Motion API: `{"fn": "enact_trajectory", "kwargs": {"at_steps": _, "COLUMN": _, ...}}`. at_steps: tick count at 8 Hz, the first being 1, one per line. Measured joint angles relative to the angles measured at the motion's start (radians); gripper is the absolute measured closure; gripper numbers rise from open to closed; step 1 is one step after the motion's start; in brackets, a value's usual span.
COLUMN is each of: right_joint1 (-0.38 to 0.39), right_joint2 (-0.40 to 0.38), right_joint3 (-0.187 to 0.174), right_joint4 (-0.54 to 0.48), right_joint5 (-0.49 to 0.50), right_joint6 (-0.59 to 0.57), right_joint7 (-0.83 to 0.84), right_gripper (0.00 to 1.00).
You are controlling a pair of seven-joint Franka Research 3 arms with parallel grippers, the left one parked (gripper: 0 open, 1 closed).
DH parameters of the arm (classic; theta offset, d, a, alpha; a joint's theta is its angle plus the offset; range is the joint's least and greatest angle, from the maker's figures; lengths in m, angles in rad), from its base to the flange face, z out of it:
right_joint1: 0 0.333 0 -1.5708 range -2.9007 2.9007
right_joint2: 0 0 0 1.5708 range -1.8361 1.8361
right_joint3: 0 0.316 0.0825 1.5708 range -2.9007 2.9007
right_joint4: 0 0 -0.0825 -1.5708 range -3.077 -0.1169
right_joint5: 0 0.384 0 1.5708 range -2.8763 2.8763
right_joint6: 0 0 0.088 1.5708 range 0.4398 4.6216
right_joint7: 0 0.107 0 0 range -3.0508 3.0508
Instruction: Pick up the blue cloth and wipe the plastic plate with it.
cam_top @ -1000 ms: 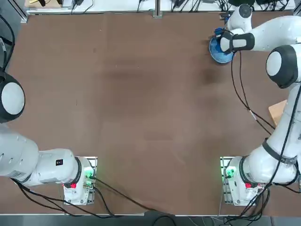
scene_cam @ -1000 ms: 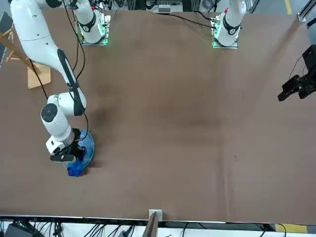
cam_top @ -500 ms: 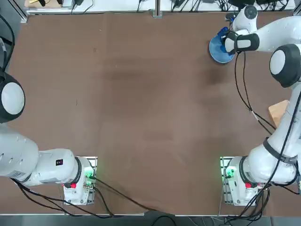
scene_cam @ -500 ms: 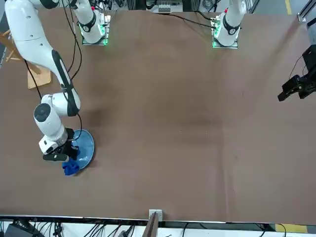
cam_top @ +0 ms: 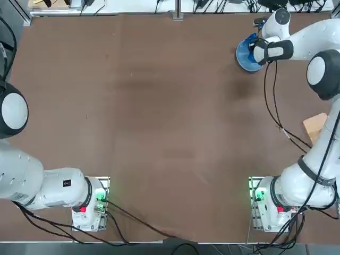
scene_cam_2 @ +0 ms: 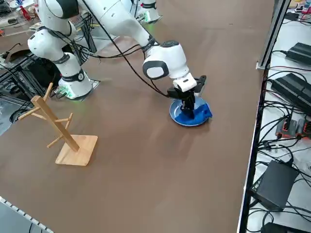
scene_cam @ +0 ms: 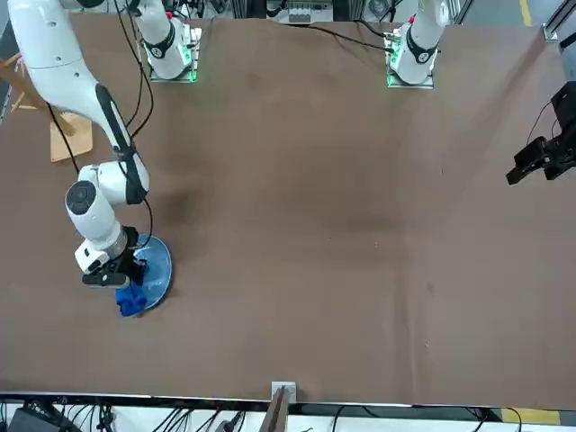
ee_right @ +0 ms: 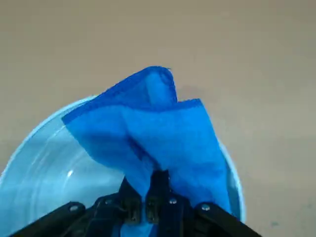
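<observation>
This looks like a robotics lab: a broad brown tabletop [cam_top: 159, 133] carries two white robot arms, the right one [scene_cam_2: 121, 22] and the left one [cam_top: 42, 183], each bolted to its near side on a metal mount. Along the tabletop's far side runs a white bench [scene_cam_2: 296, 160] strewn with black power adapters [scene_cam_2: 275, 185] and tangled cables [scene_cam_2: 291, 212], while on the tabletop, beside the right arm, stands a wooden peg rack [scene_cam_2: 60, 128].
</observation>
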Motion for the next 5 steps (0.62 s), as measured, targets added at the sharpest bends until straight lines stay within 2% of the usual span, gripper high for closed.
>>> {"fn": "enact_trajectory", "kwargs": {"at_steps": 5, "right_joint1": 0.081, "right_joint2": -0.02, "right_joint3": 0.0, "right_joint4": -0.026, "right_joint5": -0.002, "right_joint6": -0.007, "right_joint7": 0.135, "right_gripper": 0.94}}
